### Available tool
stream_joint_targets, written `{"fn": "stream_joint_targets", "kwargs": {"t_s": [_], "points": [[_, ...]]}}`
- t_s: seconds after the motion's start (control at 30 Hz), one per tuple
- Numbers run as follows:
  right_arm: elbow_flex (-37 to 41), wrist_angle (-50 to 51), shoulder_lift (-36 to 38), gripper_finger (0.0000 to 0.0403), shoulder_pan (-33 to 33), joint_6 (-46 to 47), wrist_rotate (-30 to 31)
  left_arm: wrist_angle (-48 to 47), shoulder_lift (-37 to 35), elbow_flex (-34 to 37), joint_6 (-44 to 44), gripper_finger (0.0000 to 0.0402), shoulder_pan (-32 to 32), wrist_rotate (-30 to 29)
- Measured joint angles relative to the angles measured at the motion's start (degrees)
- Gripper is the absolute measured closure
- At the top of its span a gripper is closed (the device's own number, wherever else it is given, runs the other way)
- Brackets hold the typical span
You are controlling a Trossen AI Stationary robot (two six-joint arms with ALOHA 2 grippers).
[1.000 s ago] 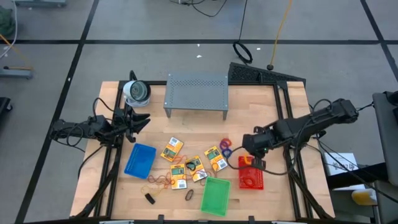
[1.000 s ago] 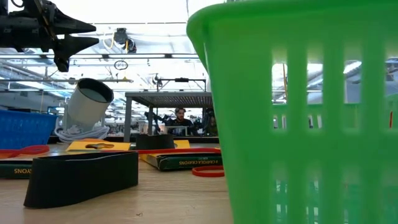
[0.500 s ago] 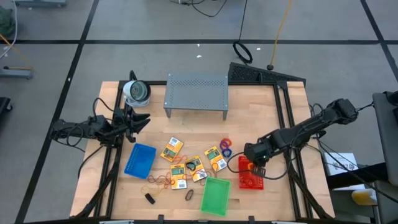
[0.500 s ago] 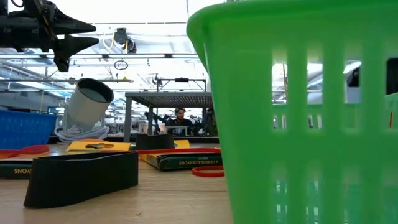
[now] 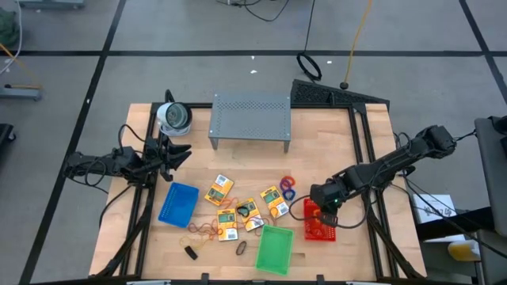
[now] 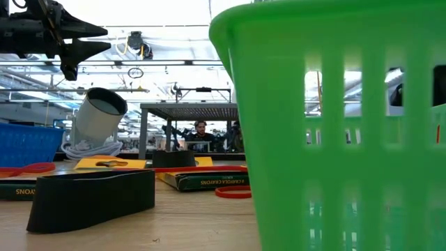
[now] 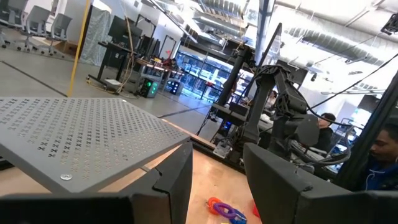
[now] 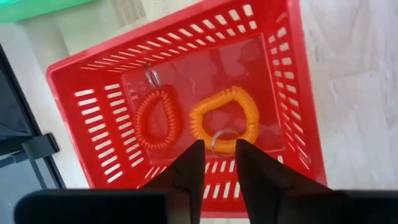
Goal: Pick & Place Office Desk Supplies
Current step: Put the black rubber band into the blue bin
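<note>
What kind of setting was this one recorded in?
Most likely a robotics lab or open workshop hall. The wooden work table stands on a bare concrete floor with cables running across it, and beyond it are more robot rigs, exposed ceiling ducts and people seated at workstations.

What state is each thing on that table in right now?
Red basket: upright, two coil bands lying inside.
Orange coil band: lying loose in the red basket.
Right hand: over the red basket, fingers apart, empty.
Left hand: waiting at the table's left, open.
Green basket: upright.
Blue basket: upright.
</note>
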State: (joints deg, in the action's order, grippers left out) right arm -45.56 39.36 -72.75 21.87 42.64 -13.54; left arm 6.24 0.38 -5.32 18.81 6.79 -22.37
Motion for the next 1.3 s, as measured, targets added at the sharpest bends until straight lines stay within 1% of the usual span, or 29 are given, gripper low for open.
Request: {"fn": "stream_joint_targets", "kwargs": {"t_s": [0.17,0.33,0.47,0.6,0.7,0.83,0.97,1.1,1.3], "points": [[0.0,-1.9,0.0,0.0304,0.0,-2.2,0.0,-0.1,0.0,0.0,0.0,0.0250,0.0,0.0],[0.0,-6.3,1.5,0.0303,0.0,-5.5,-0.1,-0.6,0.0,0.0,0.0,0.0250,0.0,0.5],[0.0,-9.8,4.9,0.0303,0.0,-7.8,0.0,-0.5,0.0,0.0,-0.4,0.0250,0.0,4.1],[0.0,-15.0,9.3,0.0303,-0.2,-11.7,0.4,-0.5,0.0,0.0,-0.6,0.0250,0.0,4.4],[0.0,-20.4,12.9,0.0303,-0.4,-16.7,4.3,-0.6,0.0,0.0,-0.9,0.0250,0.0,4.8],[0.0,-27.5,17.1,0.0303,-0.4,-24.0,11.5,-0.6,0.0,0.0,-1.1,0.0250,0.0,8.2],[0.0,-34.3,19.4,0.0303,-0.4,-33.2,18.0,-0.5,0.0,0.0,-1.5,0.0250,0.0,10.7],[0.0,-40.8,18.9,0.0303,-0.5,-42.1,22.5,-0.6,0.0,0.0,-1.6,0.0250,0.0,11.6],[0.0,-50.9,14.7,0.0303,-0.6,-55.1,27.9,1.5,2.4,-0.1,-1.0,0.0250,0.0,16.3]]}}
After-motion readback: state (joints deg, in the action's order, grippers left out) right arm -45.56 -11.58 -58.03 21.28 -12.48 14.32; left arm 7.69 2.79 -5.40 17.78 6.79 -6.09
